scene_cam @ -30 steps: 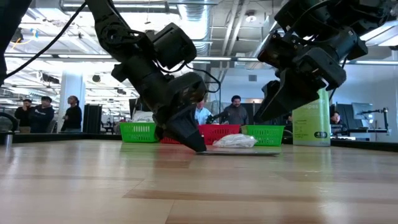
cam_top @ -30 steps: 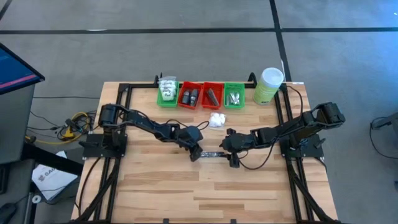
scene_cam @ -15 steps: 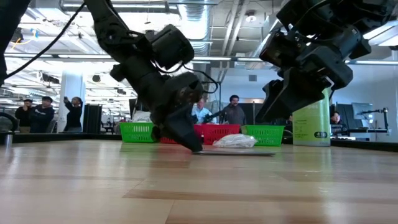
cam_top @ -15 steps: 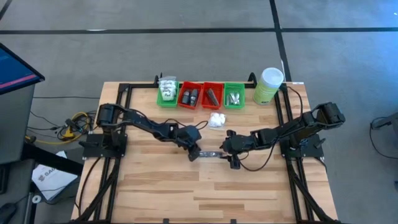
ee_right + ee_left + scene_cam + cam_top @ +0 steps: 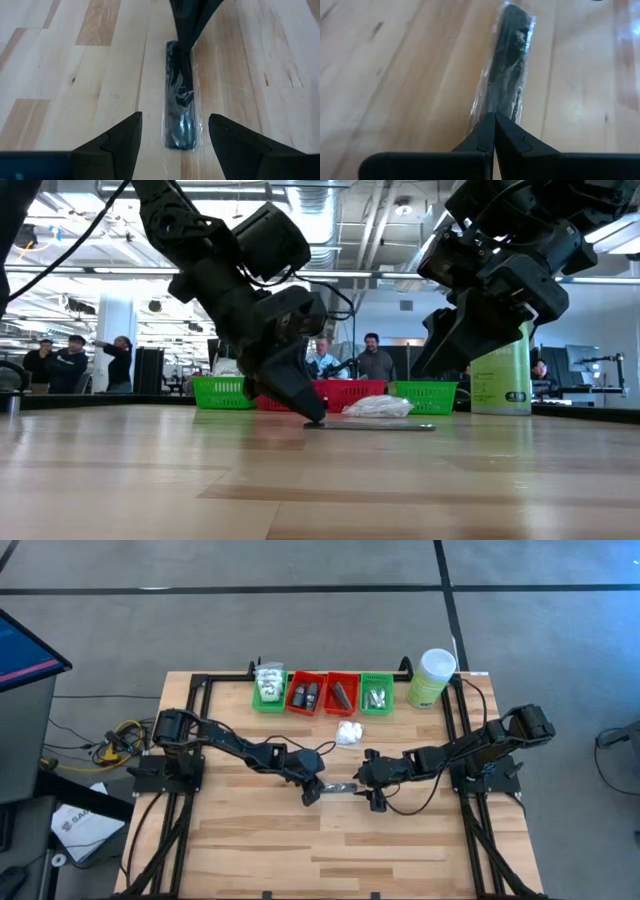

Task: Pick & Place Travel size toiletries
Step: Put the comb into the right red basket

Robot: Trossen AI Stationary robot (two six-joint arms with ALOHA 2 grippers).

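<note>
Pinching one end of the wrapped dark bar point(image 5: 341, 787) mid-tabletop point(image 5: 250, 840), left hand point(image 5: 311, 793) clenched; right hand point(image 5: 375, 792) spread above its other end

Grey floor point(image 5: 300, 630), people point(image 5: 60, 360) in bright hall

Dark grey flat bar in clear wrap point(image 5: 180, 117) lying flat on wooden table point(image 5: 75, 65), right gripper point(image 5: 174, 136) fingers spread either side of its near end, left gripper point(image 5: 189, 30) tip closed on far end.
</note>
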